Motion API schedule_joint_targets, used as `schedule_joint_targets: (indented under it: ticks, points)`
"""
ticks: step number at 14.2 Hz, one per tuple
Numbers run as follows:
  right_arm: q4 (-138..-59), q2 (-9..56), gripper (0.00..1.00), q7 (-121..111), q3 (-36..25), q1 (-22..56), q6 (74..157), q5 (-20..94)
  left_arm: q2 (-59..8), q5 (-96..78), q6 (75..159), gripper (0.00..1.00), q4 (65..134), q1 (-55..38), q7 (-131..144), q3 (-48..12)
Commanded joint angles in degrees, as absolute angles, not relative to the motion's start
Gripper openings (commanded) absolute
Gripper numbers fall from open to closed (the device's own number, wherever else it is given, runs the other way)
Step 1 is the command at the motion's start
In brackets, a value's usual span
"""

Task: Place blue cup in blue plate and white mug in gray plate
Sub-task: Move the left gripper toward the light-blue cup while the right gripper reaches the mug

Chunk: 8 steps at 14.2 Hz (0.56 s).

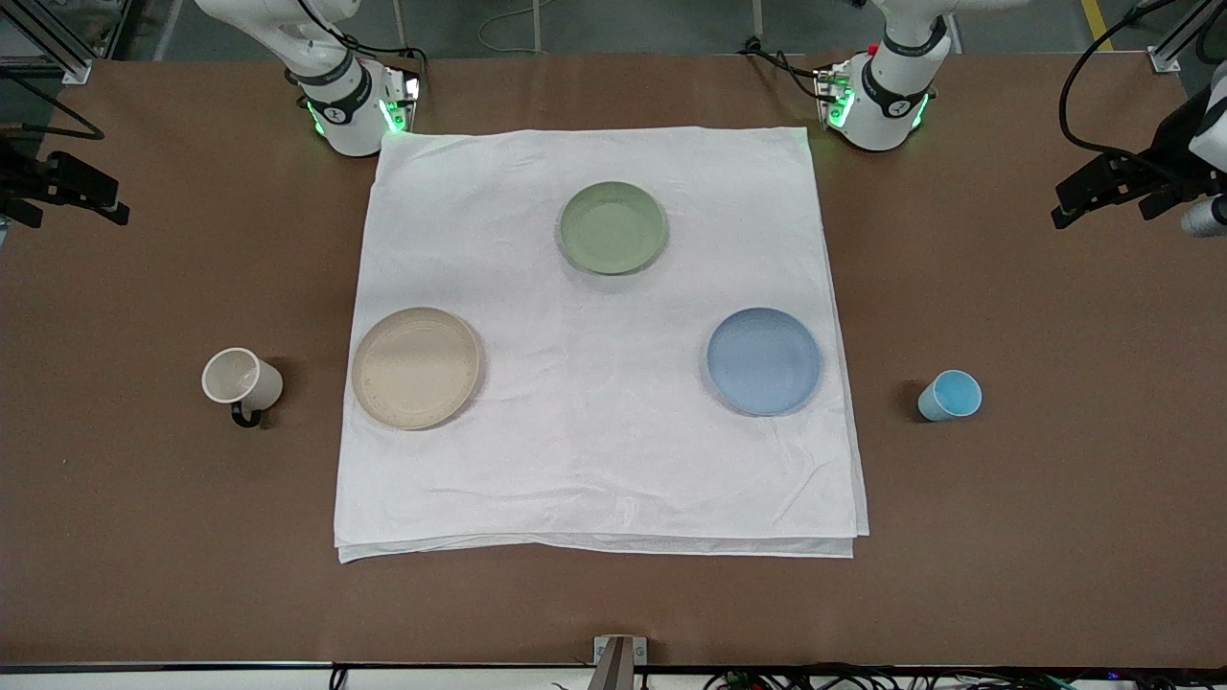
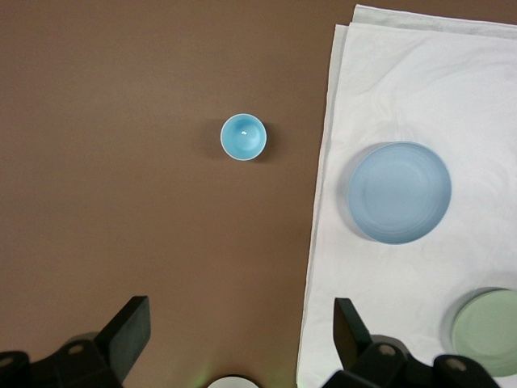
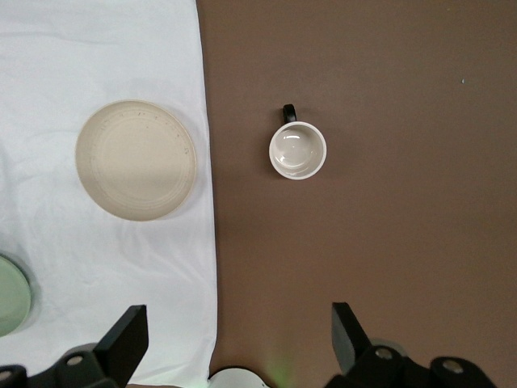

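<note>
The blue cup (image 1: 950,395) is seen upright on the bare brown table (image 1: 1054,537), just off the white cloth (image 1: 594,450) toward the left arm's end, with the blue plate (image 1: 764,360) on the cloth at about its ten o'clock in the front view. The cup is judged light, stiff and smooth-walled, so it is best taken across the rim or upper wall, squarely, lest it tip. The white mug (image 1: 242,381) is stood on the table toward the right arm's end, its dark handle turned toward the front camera; it is probably heavier and breakable, and is best pinched across one wall away from the handle. The gray plate (image 1: 415,367) is set at the mug's three o'clock. A pale green plate (image 1: 613,227) is left unused. The cloth may slide or wrinkle. The left gripper (image 2: 242,343) and the right gripper (image 3: 240,347) are held wide apart and empty, high above the cup and the mug respectively. Ample room is left around both vessels.
</note>
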<state>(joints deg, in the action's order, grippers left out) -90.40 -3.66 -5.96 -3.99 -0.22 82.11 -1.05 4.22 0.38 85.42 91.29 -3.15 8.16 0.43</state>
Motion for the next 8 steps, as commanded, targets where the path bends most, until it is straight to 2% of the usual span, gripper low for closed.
schedule_joint_targets:
  ticks: [1, 3, 6, 8]
  points:
    - [-90.88, -4.83, 1.0, -7.38, -3.87, -0.44, 82.09, -2.29, 3.6, 0.62, 84.82, 1.0, 89.91, -3.43, 7.73, 0.35]
    - [-90.97, -4.83, 1.0, -7.21, -4.13, -0.7, 81.74, -1.58, 3.17, 0.62, 84.81, 1.0, 89.74, -2.82, 6.86, 0.26]
    - [-91.14, -5.18, 1.0, -7.21, -4.13, -0.62, 81.74, -1.23, -3.32, 0.53, 86.04, 1.0, 86.31, -2.29, 2.11, 0.79]
    - [-90.97, -5.1, 1.0, -7.21, -3.96, -0.44, 81.83, -1.23, -7.36, 0.61, 92.43, 1.0, 86.92, -0.19, 1.93, 0.79]
